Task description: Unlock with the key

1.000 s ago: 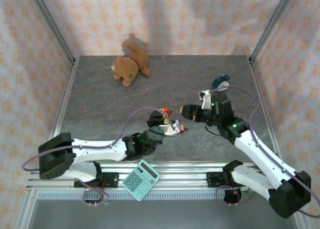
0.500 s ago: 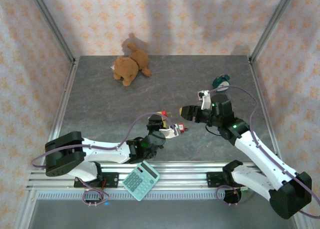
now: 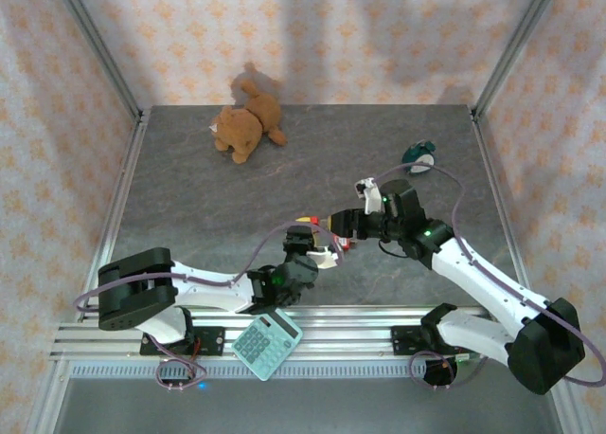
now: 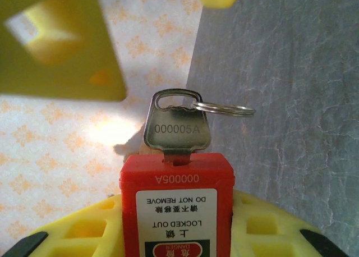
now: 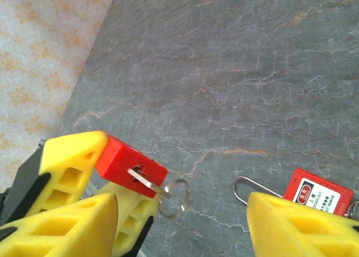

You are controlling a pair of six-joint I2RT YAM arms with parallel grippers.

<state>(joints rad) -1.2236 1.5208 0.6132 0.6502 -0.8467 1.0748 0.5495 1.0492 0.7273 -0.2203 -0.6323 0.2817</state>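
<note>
Gray tabletop (image 5: 252,72) lies below; we grip the red padlock (image 4: 176,206) in our left tool (image 3: 320,247), key (image 4: 176,122) in its slot, our right tool (image 5: 182,206) spread wide near the key.

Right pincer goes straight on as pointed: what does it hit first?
Probably the key, seated in the red padlock the left pincer holds, dead ahead of the open right pincer. Depth unclear.
</note>
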